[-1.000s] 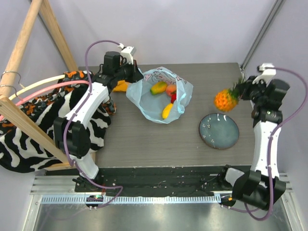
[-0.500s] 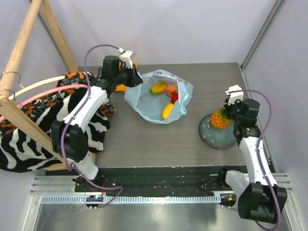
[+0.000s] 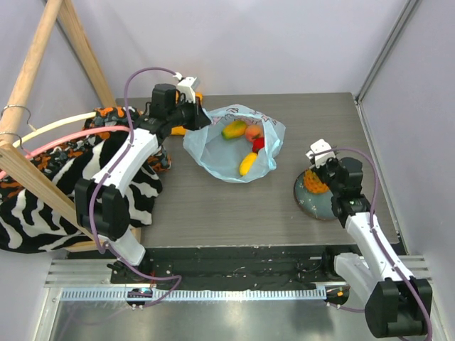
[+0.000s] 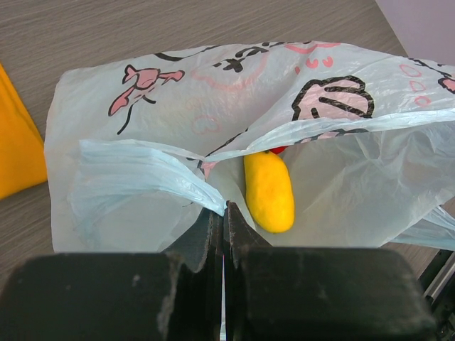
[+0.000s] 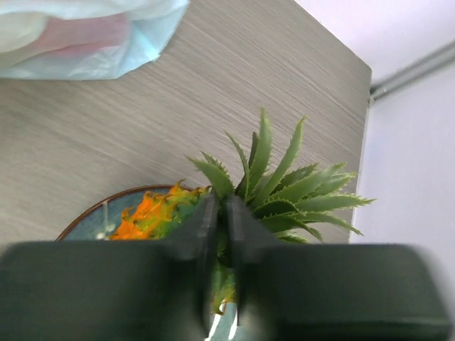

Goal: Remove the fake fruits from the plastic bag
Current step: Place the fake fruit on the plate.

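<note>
Several cartoon prints (image 4: pixel 142 78) on plastic bag (image 4: pixel 128 185)

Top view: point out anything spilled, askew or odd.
Nothing spilled or damaged. The left pincer pinches the bag, fruits inside; the right pincer is opening around the pineapple's crown at the plate. The zebra cloth hangs off the table on the left.

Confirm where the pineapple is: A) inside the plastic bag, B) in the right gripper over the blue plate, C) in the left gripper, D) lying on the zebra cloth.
B: the right gripper is opening around the green crown of the pineapple, whose orange body sits over the blue plate, away from the bag.
</note>
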Motion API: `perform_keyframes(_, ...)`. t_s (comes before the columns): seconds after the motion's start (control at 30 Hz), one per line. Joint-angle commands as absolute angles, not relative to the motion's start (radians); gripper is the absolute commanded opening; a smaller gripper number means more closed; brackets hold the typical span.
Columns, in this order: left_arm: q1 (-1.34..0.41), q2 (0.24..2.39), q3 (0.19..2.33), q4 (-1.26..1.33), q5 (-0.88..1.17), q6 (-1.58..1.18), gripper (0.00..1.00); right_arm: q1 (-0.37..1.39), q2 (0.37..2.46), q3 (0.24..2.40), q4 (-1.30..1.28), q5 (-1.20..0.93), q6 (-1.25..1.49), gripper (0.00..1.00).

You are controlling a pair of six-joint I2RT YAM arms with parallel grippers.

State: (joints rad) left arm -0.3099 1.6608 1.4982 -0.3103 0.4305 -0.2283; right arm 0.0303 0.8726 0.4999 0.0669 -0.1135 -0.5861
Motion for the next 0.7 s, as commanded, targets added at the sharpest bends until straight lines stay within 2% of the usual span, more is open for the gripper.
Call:
perform_keyframes(0.0,-0.304,1.6,1.493,-0.268,0.454,-0.232,0.0,0.051,0.813,0.5,0.008,-0.132,-0.681,0.33)
perform_keyframes(0.03,-0.304,1.597,1.493,-0.271,0.457,-0.23,0.0,0.051,0.789,0.527,-0.111,-0.155,-0.675,0.51)
perform_keyframes(0.1,-0.304,1.589,1.488,-0.271,0.466,-0.236,0.0,0.051,0.766,0.639,-0.237,-0.169,-0.64,0.6)
perform_keyframes(0.13,-0.304,1.583,1.486,-0.27,0.469,-0.238,0.0,0.051,0.753,0.681,-0.358,-0.179,-0.591,0.7)
perform_keyframes(0.23,-0.304,1.577,1.477,-0.265,0.482,-0.244,0.0,0.051,0.733,0.872,-0.579,-0.262,-0.517,0.83)
perform_keyframes(0.37,-0.304,1.572,1.468,-0.255,0.499,-0.255,0.0,0.051,0.759,1.136,-0.669,-0.382,-0.416,0.85)
perform_keyframes(0.47,-0.304,1.568,1.445,-0.238,0.508,-0.297,0.0,0.051,0.836,1.224,-0.621,-0.506,-0.309,0.84)
perform_keyframes(0.5,-0.304,1.563,1.439,-0.227,0.521,-0.31,0.0,0.052,0.901,1.235,-0.594,-0.561,-0.283,0.82)
perform_keyframes(0.6,-0.305,1.539,1.399,-0.198,0.537,-0.37,0.0,0.119,1.048,1.261,-0.559,-0.578,-0.219,0.65)
perform_keyframes(0.67,-0.307,1.523,1.364,-0.18,0.546,-0.405,0.0,0.248,1.113,1.278,-0.523,-0.54,-0.222,0.59)
